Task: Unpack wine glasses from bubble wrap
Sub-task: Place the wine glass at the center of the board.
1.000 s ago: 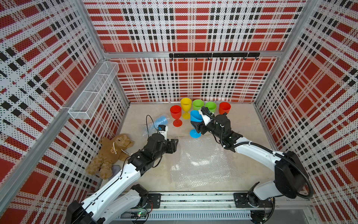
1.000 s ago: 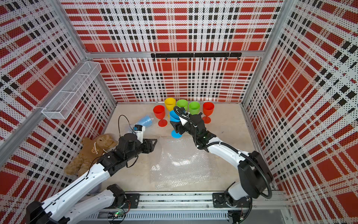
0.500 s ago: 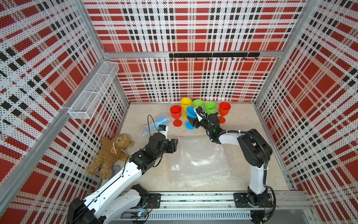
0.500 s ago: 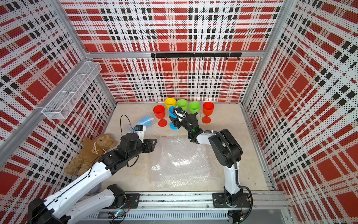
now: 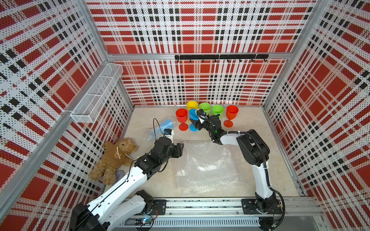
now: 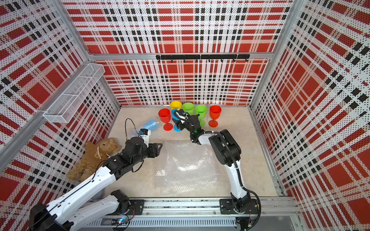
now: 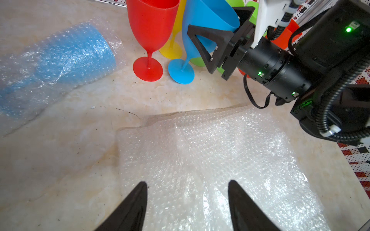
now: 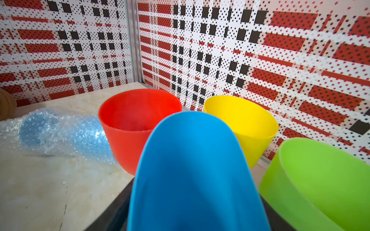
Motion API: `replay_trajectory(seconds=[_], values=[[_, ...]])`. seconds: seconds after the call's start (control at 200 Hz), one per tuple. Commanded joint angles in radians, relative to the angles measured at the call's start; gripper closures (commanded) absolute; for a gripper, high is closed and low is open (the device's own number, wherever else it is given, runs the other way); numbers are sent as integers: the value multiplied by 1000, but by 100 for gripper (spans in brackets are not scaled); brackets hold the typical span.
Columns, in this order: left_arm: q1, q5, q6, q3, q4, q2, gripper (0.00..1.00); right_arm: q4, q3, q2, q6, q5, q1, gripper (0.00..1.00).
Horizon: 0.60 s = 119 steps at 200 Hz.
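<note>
Blue plastic goblet (image 8: 192, 170), opaque, smooth, flared bowl on a thin stem: tilted, with the bowl clamped between the wide-set jaws of the right gripper (image 5: 197, 123), probably to seat it beside the red goblet (image 7: 152, 26) in the row along the desk's (image 5: 260, 140) back edge.
Wrapped blue goblet (image 7: 60, 60): lying on its side, rolled in bubble wrap, near the back-left corner.
Flat bubble wrap sheet (image 7: 200, 150), clear, pimpled, glossy: mid-desk, below the left gripper (image 7: 187, 182), whose jaws are parted and empty.

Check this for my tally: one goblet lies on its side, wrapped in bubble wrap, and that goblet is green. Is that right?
Not quite: the wrapped goblet is blue, not green. The left wrist view shows its blue colour plainly. The rest stands: it does lie on its side, wrapped.
</note>
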Motion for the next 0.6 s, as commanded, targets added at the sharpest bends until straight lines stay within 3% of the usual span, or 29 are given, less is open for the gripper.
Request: replay_trajectory(seconds=[0.0, 0.17, 0.591], values=[[12, -2, -6, -7, 9, 3, 34, 0, 18, 31, -26, -14, 0, 44], [14, 2, -6, -9, 11, 2, 34, -28, 50, 51, -28, -11, 0, 42], [25, 11, -4, -9, 13, 13, 34, -65, 81, 59, -15, -12, 0, 24]])
